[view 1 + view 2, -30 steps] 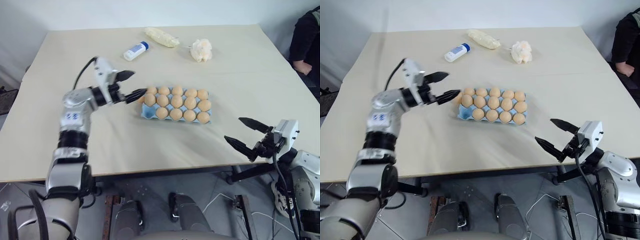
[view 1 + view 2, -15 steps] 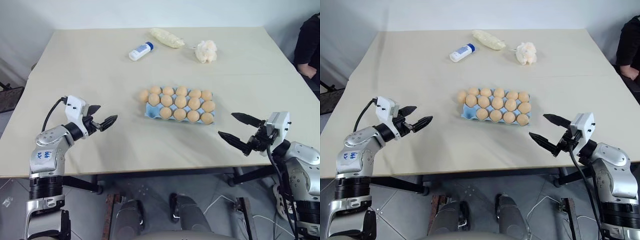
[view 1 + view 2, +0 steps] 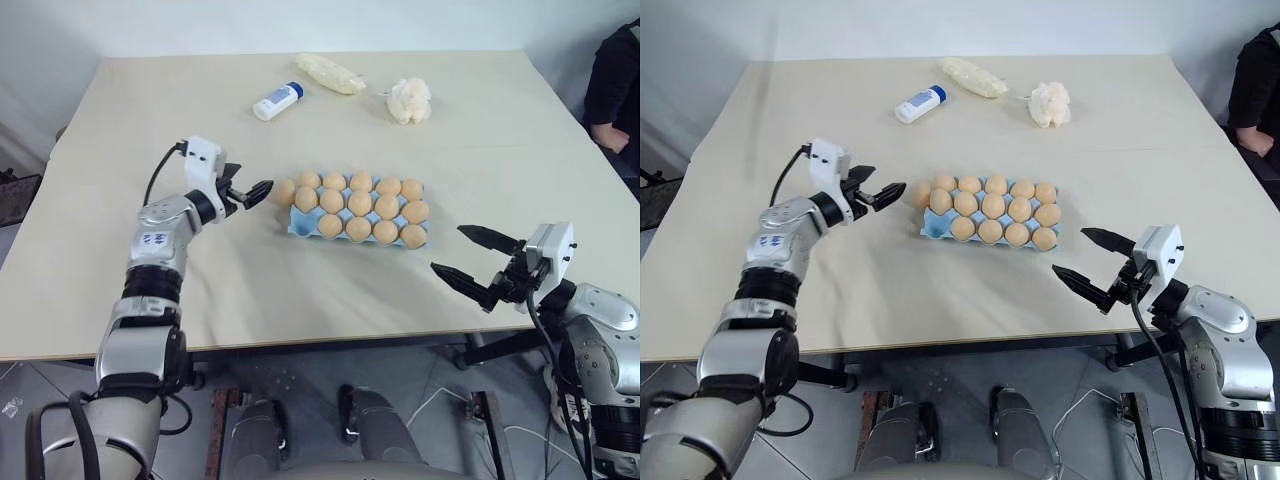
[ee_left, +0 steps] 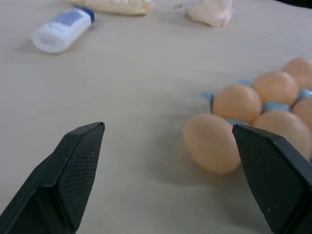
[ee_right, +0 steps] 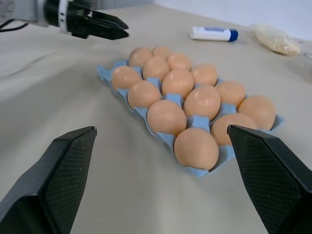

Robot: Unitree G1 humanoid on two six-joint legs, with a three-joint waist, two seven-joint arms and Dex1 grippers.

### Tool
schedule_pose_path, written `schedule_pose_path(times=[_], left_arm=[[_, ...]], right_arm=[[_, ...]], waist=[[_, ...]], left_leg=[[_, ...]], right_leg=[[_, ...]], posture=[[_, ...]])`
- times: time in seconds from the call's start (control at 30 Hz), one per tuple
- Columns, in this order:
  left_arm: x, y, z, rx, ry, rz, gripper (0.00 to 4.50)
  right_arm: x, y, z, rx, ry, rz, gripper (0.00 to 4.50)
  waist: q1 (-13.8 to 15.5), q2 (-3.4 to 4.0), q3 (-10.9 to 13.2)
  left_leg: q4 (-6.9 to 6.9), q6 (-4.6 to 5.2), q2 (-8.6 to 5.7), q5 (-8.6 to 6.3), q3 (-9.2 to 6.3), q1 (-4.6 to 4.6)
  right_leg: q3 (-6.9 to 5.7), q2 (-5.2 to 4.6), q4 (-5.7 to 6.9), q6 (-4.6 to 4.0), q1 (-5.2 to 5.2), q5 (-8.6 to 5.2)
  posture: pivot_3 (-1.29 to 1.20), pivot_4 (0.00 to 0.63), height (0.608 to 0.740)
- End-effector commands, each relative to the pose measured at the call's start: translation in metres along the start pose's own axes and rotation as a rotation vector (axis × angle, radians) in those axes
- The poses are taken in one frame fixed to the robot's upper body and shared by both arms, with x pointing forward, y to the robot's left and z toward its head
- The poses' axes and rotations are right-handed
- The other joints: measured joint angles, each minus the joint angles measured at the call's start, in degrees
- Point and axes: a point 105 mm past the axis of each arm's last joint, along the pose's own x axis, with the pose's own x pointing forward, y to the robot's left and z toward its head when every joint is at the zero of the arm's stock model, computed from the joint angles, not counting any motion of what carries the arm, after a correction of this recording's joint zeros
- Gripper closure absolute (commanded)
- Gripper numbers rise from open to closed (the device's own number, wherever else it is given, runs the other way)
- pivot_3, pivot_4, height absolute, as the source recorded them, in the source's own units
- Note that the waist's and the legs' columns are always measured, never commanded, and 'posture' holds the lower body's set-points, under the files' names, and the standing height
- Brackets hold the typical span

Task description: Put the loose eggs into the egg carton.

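Observation:
One loose egg (image 3: pixel 285 191) lies on the table against the left end of the light blue egg carton (image 3: pixel 299 224). In the left wrist view the same loose egg (image 4: pixel 212 143) sits between the fingertips, nearer the carton-side finger (image 4: pixel 273 165). My left gripper (image 3: pixel 256 184) is open, just left of that egg and level with it, not touching it. Tan eggs fill the carton except its near-left cup. My right gripper (image 3: pixel 447 249) hovers open and empty over the table's near right part, pointing at the carton (image 5: pixel 105 73).
At the far side of the table lie a white bottle with a blue cap (image 3: pixel 274 101), a cream packet (image 3: pixel 323 72) and a lumpy white wad (image 3: pixel 408 100). A person in black (image 3: pixel 612 80) sits past the table's right edge.
Half a second ago my left gripper was drawn back near the table's front left; it has now come forward and right to the loose egg. The right arm stayed put.

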Motion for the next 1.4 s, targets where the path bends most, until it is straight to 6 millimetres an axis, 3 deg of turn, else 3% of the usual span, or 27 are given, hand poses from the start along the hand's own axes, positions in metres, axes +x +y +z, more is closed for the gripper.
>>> schedule_pose_path(times=[0.03,0.27,0.5,0.97,1.2,1.4], left_arm=[[0.016,-0.007,0.010,0.036,-0.010,0.000,0.03],[0.033,-0.019,0.017,0.060,0.006,0.008,0.03],[0.034,-0.015,0.004,0.069,0.077,0.061,0.03],[0.038,-0.018,-0.002,0.078,0.131,0.082,0.03],[0.038,-0.017,0.001,0.065,0.111,0.093,2.25],[0.029,-0.004,0.010,0.089,0.080,0.095,4.18]], right_arm=[[-0.005,0.000,0.012,-0.035,-0.031,-0.023,0.00],[-0.012,0.001,0.011,-0.034,-0.022,-0.057,0.00],[-0.016,0.002,0.007,-0.027,-0.014,-0.067,0.00],[-0.018,0.000,0.004,-0.026,-0.005,-0.076,0.00],[-0.020,-0.001,0.002,-0.025,0.003,-0.084,0.00],[-0.022,-0.002,0.000,-0.025,0.007,-0.086,0.00]], waist=[[0.2,0.00,0.0],[0.2,-0.02,0.0],[0.2,-0.04,0.0],[0.2,-0.04,0.0],[0.2,-0.05,0.0],[0.1,-0.05,0.0]], left_leg=[[-0.01,-0.01,0.01,-0.02,-0.02,-0.04],[0.04,0.06,-0.08,-0.09,-0.07,-0.16],[0.05,0.07,-0.07,-0.08,-0.10,-0.14],[0.06,0.08,-0.11,-0.07,-0.10,-0.15],[0.07,0.08,-0.11,-0.07,-0.10,-0.15],[0.07,0.08,-0.11,-0.07,-0.10,-0.15]], right_leg=[[-0.02,0.07,0.00,-0.01,-0.04,-0.01],[-0.07,0.17,-0.09,0.06,-0.04,-0.01],[-0.08,0.20,-0.05,0.07,-0.04,0.00],[-0.09,0.17,-0.06,0.09,-0.03,0.01],[-0.09,0.17,-0.05,0.09,-0.03,0.01],[-0.09,0.17,-0.04,0.09,-0.03,0.01]], posture=[[0.00,0.150,0.740],[0.00,0.150,0.740],[0.00,0.150,0.740],[0.00,0.150,0.740],[0.00,0.150,0.740],[0.00,0.150,0.740]])
